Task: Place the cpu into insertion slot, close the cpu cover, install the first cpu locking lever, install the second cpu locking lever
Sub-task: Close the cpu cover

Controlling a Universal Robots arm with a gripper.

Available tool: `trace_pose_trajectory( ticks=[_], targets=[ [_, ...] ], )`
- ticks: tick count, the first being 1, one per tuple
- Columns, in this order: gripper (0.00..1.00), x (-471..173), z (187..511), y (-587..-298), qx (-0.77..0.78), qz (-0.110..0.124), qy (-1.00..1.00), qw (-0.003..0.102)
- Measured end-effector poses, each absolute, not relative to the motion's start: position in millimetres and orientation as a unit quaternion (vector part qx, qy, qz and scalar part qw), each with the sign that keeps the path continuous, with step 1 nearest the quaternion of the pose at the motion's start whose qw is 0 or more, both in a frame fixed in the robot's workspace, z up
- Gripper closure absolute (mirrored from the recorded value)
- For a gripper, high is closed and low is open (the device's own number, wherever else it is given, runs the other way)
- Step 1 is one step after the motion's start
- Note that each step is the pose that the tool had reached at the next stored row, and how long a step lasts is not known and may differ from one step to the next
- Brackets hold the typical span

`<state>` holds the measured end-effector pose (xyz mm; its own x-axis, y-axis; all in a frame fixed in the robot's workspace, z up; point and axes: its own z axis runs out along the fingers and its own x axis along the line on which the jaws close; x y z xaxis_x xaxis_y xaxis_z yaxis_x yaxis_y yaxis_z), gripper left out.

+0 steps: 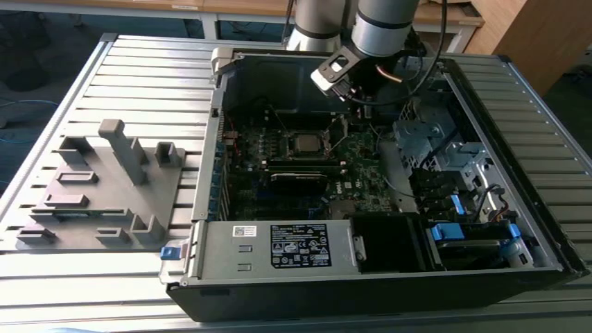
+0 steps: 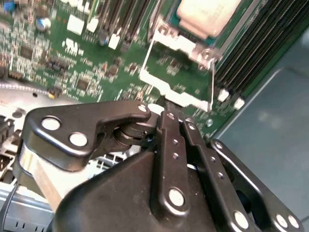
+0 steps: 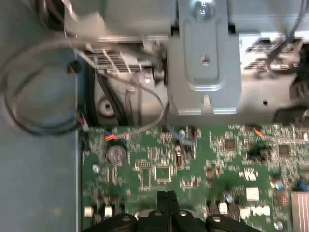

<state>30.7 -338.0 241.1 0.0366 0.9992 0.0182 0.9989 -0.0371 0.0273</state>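
I see gripper (image 3: 166, 195) low over green motherboard (image 3: 159, 169), fingers pressed together, nothing between them. In second wrist view, tips just beside cpu cover (image 2: 181, 44), swung open; cpu (image 2: 207, 14) seated in slot (image 1: 285, 143) beyond.

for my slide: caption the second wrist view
Shut black tool at the edge of the open, shiny silver square cpu cover.

the arm (image 1: 383, 28) is seen lowered from above in the exterior view, with the wrist (image 1: 340, 69) bent and the tool (image 1: 362, 107) pointed downward. in the first wrist view the tool's black fingers (image 3: 162, 202) are pressed together side by side, with no gap left between them.
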Motion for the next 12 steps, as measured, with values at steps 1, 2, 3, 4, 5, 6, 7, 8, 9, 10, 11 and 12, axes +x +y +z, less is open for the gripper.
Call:
trace_pose_trajectory(
  ticks=[1, 2, 3, 4, 5, 6, 7, 8, 9, 10, 11, 12],
  targets=[
    [0.89, 26, 241, -338, 0.720, 0.017, 0.694, 0.005],
    [0.89, 22, 241, -338, 0.720, 0.018, 0.694, 0.006],
    [0.89, 18, 241, -338, 0.720, 0.020, 0.694, 0.007],
    [0.89, 14, 241, -338, 0.720, 0.021, 0.694, 0.008],
    [0.89, 9, 241, -338, 0.720, 0.022, 0.694, 0.010],
    [0.89, 5, 241, -338, 0.720, 0.024, 0.694, 0.011],
    [0.89, 1, 241, -338, 0.720, 0.025, 0.694, 0.012],
    [0.89, -3, 241, -338, 0.720, 0.026, 0.694, 0.013],
    [0.89, -7, 241, -338, 0.720, 0.027, 0.694, 0.014],
    [0.89, -12, 241, -338, 0.720, 0.028, 0.694, 0.016],
    [0.89, -15, 241, -338, 0.720, 0.029, 0.694, 0.017],
    [0.89, -18, 241, -338, 0.720, 0.030, 0.694, 0.017]
  ],
)
